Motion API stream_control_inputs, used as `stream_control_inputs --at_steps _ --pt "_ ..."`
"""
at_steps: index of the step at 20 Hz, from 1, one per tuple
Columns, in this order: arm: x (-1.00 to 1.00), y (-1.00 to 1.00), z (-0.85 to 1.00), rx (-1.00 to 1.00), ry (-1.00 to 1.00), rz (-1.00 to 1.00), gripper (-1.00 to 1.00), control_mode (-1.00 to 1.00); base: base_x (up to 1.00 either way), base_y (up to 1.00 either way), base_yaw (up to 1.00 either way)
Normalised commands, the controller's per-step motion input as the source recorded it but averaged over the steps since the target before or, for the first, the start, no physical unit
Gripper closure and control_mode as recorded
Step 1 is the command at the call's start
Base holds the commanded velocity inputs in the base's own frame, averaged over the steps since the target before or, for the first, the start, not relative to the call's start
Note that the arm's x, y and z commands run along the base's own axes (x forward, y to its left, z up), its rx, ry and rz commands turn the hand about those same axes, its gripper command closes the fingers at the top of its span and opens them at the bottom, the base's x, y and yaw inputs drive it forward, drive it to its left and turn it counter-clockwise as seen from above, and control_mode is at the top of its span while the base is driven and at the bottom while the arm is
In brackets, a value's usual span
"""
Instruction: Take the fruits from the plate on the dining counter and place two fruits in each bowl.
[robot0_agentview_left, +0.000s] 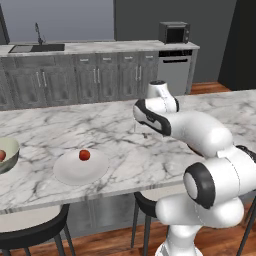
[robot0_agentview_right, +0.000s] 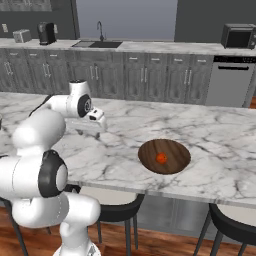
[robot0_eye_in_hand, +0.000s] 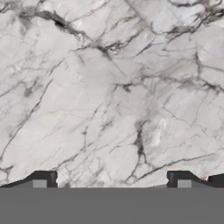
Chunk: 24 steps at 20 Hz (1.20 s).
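On the marble dining counter (robot0_agentview_left: 60, 127) lies the white plate (robot0_agentview_left: 75, 172) with one red fruit (robot0_agentview_left: 84, 155) on it. At the left edge stands the pale bowl (robot0_agentview_left: 10, 150), a red fruit (robot0_agentview_left: 1, 155) showing inside. The dark brown bowl (robot0_agentview_right: 175, 152) sits right of the arm and holds one orange fruit (robot0_agentview_right: 161, 158). My gripper (robot0_agentview_left: 143, 132) (robot0_agentview_right: 91, 132) hangs just above bare marble between plate and brown bowl. In the hand view the gripper (robot0_eye_in_hand: 113, 179) is open, its fingertips (robot0_eye_in_hand: 43, 178) wide apart with nothing between them.
Dark stools (robot0_agentview_left: 30, 230) (robot0_agentview_right: 117, 210) (robot0_agentview_right: 232, 227) stand along the counter's near edge. Behind it runs the grey-cabinet kitchen counter (robot0_agentview_right: 150, 47) with a sink (robot0_agentview_right: 97, 44), a microwave (robot0_agentview_left: 174, 32) and a dishwasher (robot0_agentview_left: 174, 70).
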Motion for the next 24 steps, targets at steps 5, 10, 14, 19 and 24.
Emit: stream_control_inputs --at_steps 5,10,14,19,24 --pt "0.22 0.96 0.0 0.0 0.01 0.08 -1.0 -1.0 0.0 0.0 0.0" --pt "0.07 0.88 0.0 0.01 0.04 0.11 -1.0 -1.0 0.0 0.0 0.0" --pt "0.0 0.83 -0.03 0.0 0.08 0.12 -1.0 -1.0 0.0 0.0 0.0" --pt "0.01 0.67 -0.25 0.0 0.01 0.15 -1.0 -1.0 0.0 0.0 0.0" --pt "0.13 0.54 -0.39 0.0 0.0 0.2 -1.0 -1.0 0.0 0.0 0.0"
